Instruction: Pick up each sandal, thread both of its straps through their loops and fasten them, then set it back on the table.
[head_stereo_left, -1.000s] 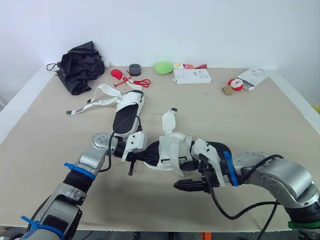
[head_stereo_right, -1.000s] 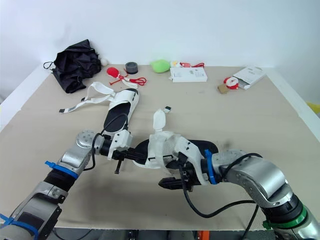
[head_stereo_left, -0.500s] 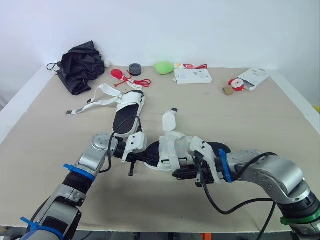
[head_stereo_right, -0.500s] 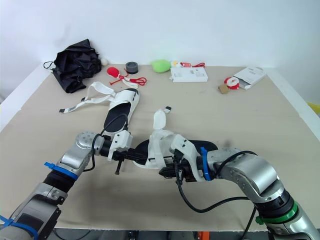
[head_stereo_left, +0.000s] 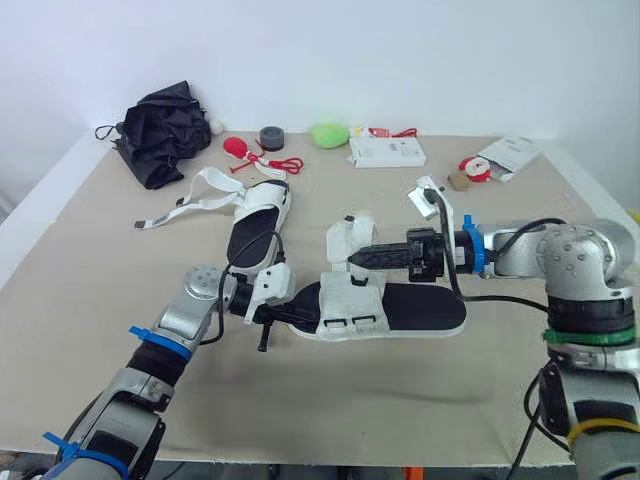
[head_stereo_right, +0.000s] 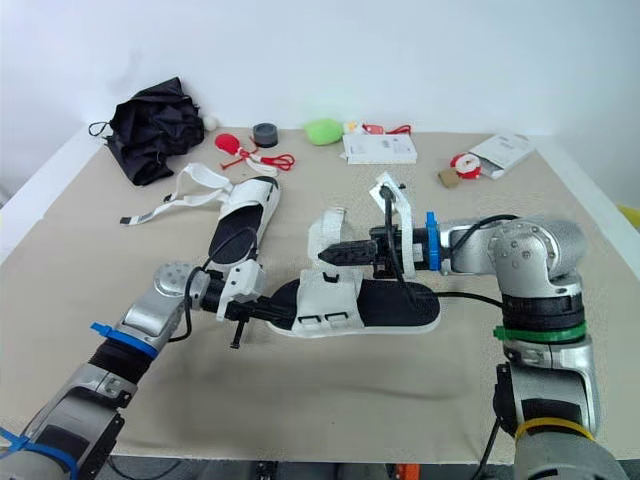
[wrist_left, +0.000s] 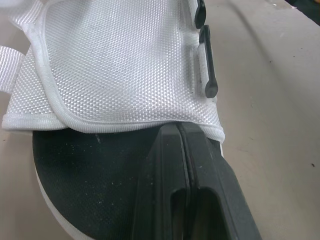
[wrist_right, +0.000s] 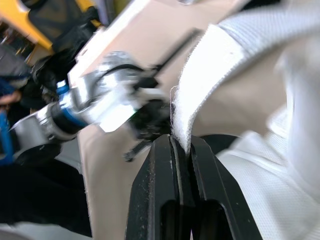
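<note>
Tabletop (head_stereo_left: 300, 400) is lying bare along the near edge and to the right of the near sandal (head_stereo_left: 420, 308), which is sitting mid-table, well in from every edge. The far sandal (head_stereo_left: 258, 208) is lying just beyond it to the left, straps spread out, and a black fabric bundle (head_stereo_left: 155, 130) and a white box (head_stereo_left: 385, 152) are crowding the far edge. The left gripper (head_stereo_left: 272, 312) is meeting the sandal's left end. The right gripper (head_stereo_left: 352, 259) is hanging above the sandal, holding its white strap (head_stereo_left: 343, 240) upright.

From the left wrist, that gripper's fingers are pressing together with no gap, tips on the black footbed (wrist_left: 90, 170) under the white mesh upper (wrist_left: 115, 65) carrying black loops (wrist_left: 207, 65).

From the right wrist, the fingers are pinching the strap's edge tightly.
</note>
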